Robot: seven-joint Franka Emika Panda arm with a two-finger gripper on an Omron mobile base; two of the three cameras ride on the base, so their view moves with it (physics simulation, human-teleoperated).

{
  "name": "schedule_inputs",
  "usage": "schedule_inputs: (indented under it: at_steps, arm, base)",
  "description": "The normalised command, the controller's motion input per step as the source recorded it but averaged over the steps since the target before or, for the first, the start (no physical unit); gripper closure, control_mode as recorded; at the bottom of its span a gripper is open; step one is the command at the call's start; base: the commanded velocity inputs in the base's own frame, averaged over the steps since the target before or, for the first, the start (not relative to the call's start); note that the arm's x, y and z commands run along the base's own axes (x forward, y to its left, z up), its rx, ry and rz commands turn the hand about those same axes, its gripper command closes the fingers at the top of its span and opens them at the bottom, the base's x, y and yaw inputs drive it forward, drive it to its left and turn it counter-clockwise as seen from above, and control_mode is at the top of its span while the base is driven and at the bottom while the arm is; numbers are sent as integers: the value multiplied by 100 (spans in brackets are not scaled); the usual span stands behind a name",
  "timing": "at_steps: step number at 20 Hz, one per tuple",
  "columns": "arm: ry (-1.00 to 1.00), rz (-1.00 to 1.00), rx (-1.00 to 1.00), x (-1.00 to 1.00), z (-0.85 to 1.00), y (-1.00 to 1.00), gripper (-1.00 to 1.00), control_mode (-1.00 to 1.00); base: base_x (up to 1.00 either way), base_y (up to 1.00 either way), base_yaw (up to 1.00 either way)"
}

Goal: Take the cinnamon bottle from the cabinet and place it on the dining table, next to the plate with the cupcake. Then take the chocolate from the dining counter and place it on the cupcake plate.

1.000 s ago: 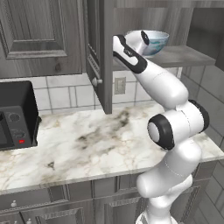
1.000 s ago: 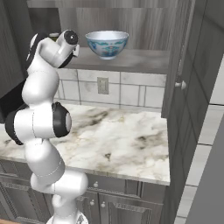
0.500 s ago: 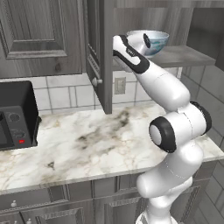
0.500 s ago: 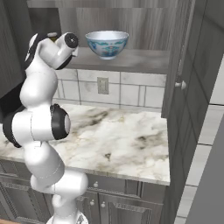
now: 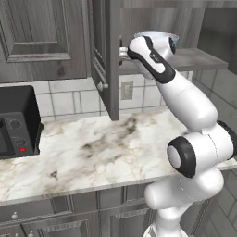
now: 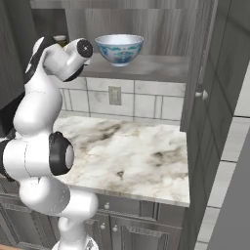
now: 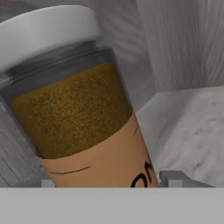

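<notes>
Hand view puts the cinnamon bottle (image 7: pixel 83 113) right up against the camera, dead ahead along the line the gripper points. Its white cap (image 7: pixel 46 30) is at the upper left, the brown spice shows through the glass, and a tan label wraps the lower body. The bottle's long axis looks tilted here, but that is the roll of the hand; judged from the shelf under it, it stands upright. Two small grey fingertips rise at the bottom, one on each side of the bottle; with so little showing, I cannot tell whether the fingers are spread or already pressing the glass.

Beyond the bottle, the pale cabinet shelf (image 7: pixel 192 131) runs back to the wood-grained rear wall (image 7: pixel 183 39) of the cabinet.

From the base cameras, the arm (image 5: pixel 185 97) reaches up over the marble counter (image 5: pixel 106 148) and into the open upper cabinet, with the wrist at shelf height. A dark bit of the bottle (image 6: pixel 60 40) peeks out just behind the wrist in the right base view, at the left end of the shelf. A blue-patterned bowl (image 6: pixel 119 48) sits further right on the same shelf, apart from the bottle.

The coming move likely turns on the fingers gripping the upright bottle body squarely, low enough to clear the cap.
</notes>
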Motion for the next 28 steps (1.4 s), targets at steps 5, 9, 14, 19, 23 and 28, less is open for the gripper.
schedule_inputs:
  at_steps: [5, 9, 14, 19, 23, 28]
  arm:
    - [0, 0, 6, -76, 15, -30, 100, -100]
    - [0, -7, 0, -85, 0, -20, 100, -100]
    - [1, -9, -2, -78, -8, -25, 100, -100]
    - [7, -10, -2, -81, -24, -21, 100, -100]
    - [10, -11, -6, -83, -27, -18, 100, -100]
    - [9, -10, -1, -86, -31, -25, 100, -100]
  base:
    - [0, 0, 0]
    - [0, 0, 0]
    - [0, 0, 0]
    - [0, 0, 0]
    - [0, 0, 0]
    - [0, 0, 0]
